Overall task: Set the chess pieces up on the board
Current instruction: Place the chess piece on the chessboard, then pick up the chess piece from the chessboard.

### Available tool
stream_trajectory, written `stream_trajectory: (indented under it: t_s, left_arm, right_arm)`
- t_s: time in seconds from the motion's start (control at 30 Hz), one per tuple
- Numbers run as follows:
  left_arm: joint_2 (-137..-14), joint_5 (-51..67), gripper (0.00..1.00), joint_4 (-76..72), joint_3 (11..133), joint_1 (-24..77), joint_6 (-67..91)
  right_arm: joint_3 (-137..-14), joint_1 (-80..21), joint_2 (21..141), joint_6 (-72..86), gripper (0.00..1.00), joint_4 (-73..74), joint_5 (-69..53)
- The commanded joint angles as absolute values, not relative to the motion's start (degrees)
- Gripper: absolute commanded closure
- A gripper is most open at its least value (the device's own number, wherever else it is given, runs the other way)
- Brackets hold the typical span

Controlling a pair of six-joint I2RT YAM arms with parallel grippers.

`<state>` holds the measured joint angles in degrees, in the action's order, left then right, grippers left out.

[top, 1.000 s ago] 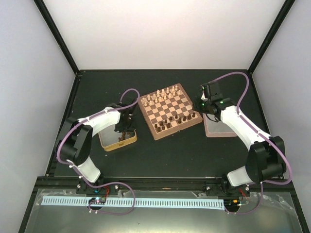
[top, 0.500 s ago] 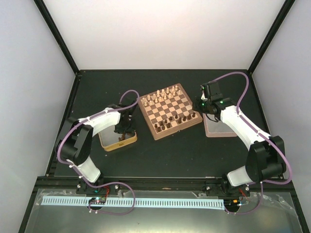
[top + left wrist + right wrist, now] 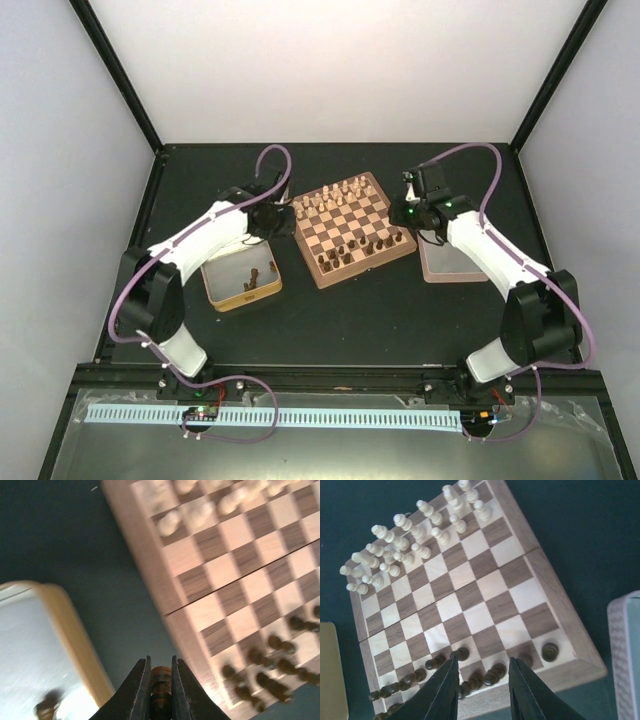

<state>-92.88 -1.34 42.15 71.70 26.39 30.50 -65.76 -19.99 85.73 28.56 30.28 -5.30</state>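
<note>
— While the left gripper [image 3: 160, 659] hangs over that strip of black table [image 3: 330, 320], what has it got?

— A dark chessman [image 3: 161, 687], clamped tight between its fingers [image 3: 140, 692]. From where I stand, the arm is just off the left corner of the board [image 3: 350, 228], between it and the gold tin [image 3: 225, 297].

— Is there anything in that tin?

— A few dark bits [image 3: 252, 282] near its right wall. They're too small for me to say which men they are.

— And the board itself?

— It sits askew in the middle of the table. Pale chessmen [image 3: 335, 195] stand in the two far rows, and the dark chessmen on the board [image 3: 365, 245] stand along the near rows.

— What about the right gripper [image 3: 482, 690]?

— That one is over the near right edge of the board. Its fingers are parted with nothing between them, and a line of dark men lies just beneath. A pale tin [image 3: 450, 265] lies just beside the board on that side, under the arm.
</note>
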Motion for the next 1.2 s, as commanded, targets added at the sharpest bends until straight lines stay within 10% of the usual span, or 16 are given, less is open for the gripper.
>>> stream_trajectory:
  t_s: [0.0,0.37,0.57,1.17]
  left_arm:
    - [-98.92,3.09,0.93,39.64,79.01,28.98,29.32]
    - [-115.02,2.68,0.92,41.07,92.13,32.84,28.86]
    - [-116.56,4.98,0.69,41.19,92.31,32.76,28.24]
    - [-89.04,1.24,0.67,27.81,63.35,20.07,34.71]
  right_arm:
    - [-69.7,-22.58,89.1,26.49,0.71,31.14,-6.35]
    - [-75.45,-27.65,97.16,26.4,0.67,32.6,-7.56]
    - [-77.04,-29.09,99.27,26.22,0.6,33.13,-9.72]
    - [-95.84,-39.05,116.78,20.81,0.59,40.67,-8.04]
